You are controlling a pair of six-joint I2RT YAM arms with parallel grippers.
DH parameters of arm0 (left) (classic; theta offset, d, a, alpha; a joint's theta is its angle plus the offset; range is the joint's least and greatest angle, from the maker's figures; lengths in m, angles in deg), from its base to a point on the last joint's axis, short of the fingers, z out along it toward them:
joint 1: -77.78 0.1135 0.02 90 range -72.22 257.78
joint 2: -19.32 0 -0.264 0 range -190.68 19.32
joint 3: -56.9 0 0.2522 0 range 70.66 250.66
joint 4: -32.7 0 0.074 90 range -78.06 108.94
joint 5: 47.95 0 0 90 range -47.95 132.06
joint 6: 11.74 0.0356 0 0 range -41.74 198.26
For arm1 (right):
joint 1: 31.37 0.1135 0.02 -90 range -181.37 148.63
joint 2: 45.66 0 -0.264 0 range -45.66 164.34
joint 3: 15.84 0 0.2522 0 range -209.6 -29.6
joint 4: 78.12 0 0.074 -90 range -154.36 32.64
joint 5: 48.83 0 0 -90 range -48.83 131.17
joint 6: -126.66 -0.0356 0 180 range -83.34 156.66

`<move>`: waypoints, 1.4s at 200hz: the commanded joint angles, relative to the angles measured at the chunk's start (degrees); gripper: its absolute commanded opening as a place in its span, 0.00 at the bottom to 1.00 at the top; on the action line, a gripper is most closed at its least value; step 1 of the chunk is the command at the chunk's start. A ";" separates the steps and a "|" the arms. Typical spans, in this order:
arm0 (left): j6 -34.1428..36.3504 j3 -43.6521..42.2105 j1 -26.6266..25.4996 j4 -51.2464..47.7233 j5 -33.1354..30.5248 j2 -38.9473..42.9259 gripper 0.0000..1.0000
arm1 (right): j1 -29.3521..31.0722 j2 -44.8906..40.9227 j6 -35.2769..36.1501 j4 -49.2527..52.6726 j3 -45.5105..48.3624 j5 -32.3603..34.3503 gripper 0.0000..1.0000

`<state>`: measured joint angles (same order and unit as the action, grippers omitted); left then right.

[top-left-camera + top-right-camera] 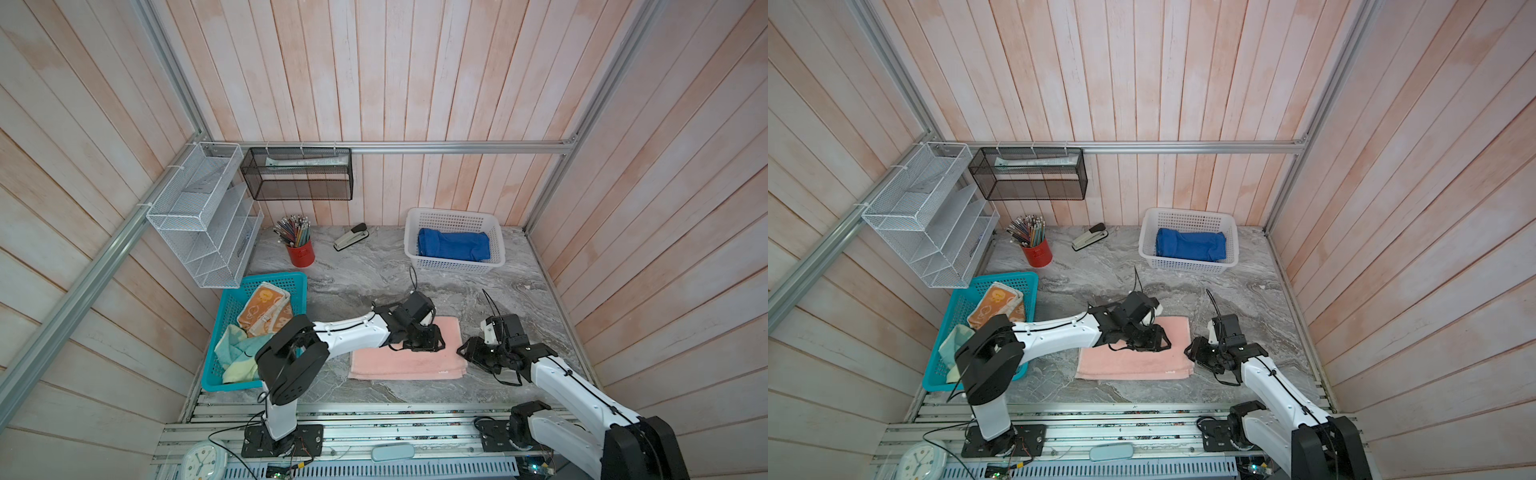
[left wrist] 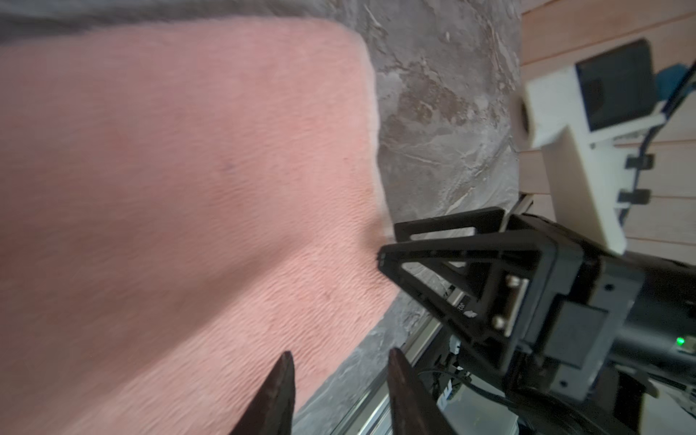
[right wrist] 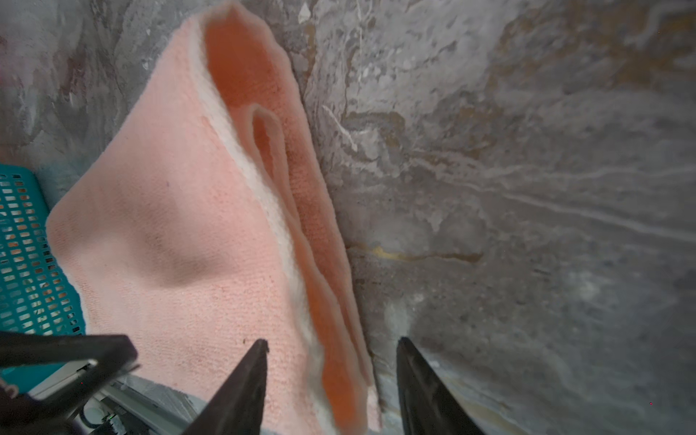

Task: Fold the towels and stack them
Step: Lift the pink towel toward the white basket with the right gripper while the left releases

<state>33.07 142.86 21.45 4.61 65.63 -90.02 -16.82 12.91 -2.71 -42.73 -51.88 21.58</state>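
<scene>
A salmon-pink towel (image 1: 409,359) (image 1: 1133,359) lies folded flat on the marble table, near the front. My left gripper (image 1: 441,344) (image 1: 1168,343) hovers over its right half, open and empty; in the left wrist view its gripper (image 2: 339,357) hangs above the towel's (image 2: 188,169) edge. My right gripper (image 1: 460,350) (image 1: 1187,350) (image 3: 333,341) stands open at the towel's right end, with the layered edge (image 3: 331,339) showing between its fingers. A blue towel (image 1: 453,245) (image 1: 1191,245) lies in the white basket (image 1: 455,216). The bunny towel (image 1: 266,309) and the yellow-teal towel (image 1: 237,353) sit in the teal basket (image 1: 274,280).
A red pencil cup (image 1: 300,251) and a stapler (image 1: 351,237) stand at the back of the table. A white wire rack (image 1: 203,216) and a black mesh shelf (image 1: 297,174) hang on the walls. A clock (image 1: 199,459) lies below the front rail.
</scene>
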 commanded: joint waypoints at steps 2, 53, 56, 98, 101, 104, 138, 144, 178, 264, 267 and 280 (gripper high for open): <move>-1.65 3.07 -1.40 2.36 4.11 -4.51 0.42 | -0.04 1.66 -0.16 -3.89 1.88 -0.15 0.59; -2.25 1.25 -1.09 1.79 4.91 -7.69 0.40 | 1.66 7.04 -1.52 -13.22 5.46 -5.57 0.58; -2.39 0.93 -1.08 1.97 4.95 -7.58 0.39 | 2.03 7.34 -1.64 -13.53 5.46 -5.72 0.57; -3.68 -3.38 0.24 5.34 4.47 -4.16 0.35 | 6.78 10.40 -3.34 -16.79 3.81 -6.03 0.19; -3.68 -3.57 0.32 5.44 4.40 -3.87 0.34 | 7.01 10.55 -3.30 -16.87 3.54 -6.00 0.14; -3.59 -3.82 0.47 5.51 4.38 -3.60 0.34 | 7.20 10.77 -3.14 -16.81 3.23 -5.86 0.10; -3.24 -8.79 3.89 5.45 2.96 1.99 0.33 | 8.98 13.54 0.76 -12.11 -4.96 -3.33 0.00; -3.15 -10.00 4.56 5.43 2.53 3.48 0.33 | 9.20 14.47 1.56 -11.35 -6.87 -2.94 0.00; -1.35 -15.34 9.59 3.42 -0.41 10.94 0.33 | 11.17 22.30 6.74 -7.62 -20.83 -0.36 0.00; 3.67 -19.21 20.27 2.27 -0.22 15.18 0.33 | 13.03 59.21 24.61 14.57 -87.56 7.36 0.00; 3.77 -19.25 20.44 2.44 -0.15 15.05 0.33 | 12.64 60.38 24.69 15.27 -89.85 7.24 0.00; 4.13 -19.64 21.38 3.18 0.65 14.14 0.33 | 10.98 65.41 24.74 18.35 -99.86 6.32 0.00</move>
<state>34.82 124.54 41.51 7.60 65.61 -75.09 -2.77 72.27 18.80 -32.99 -137.84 26.91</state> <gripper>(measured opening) 0.332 0.063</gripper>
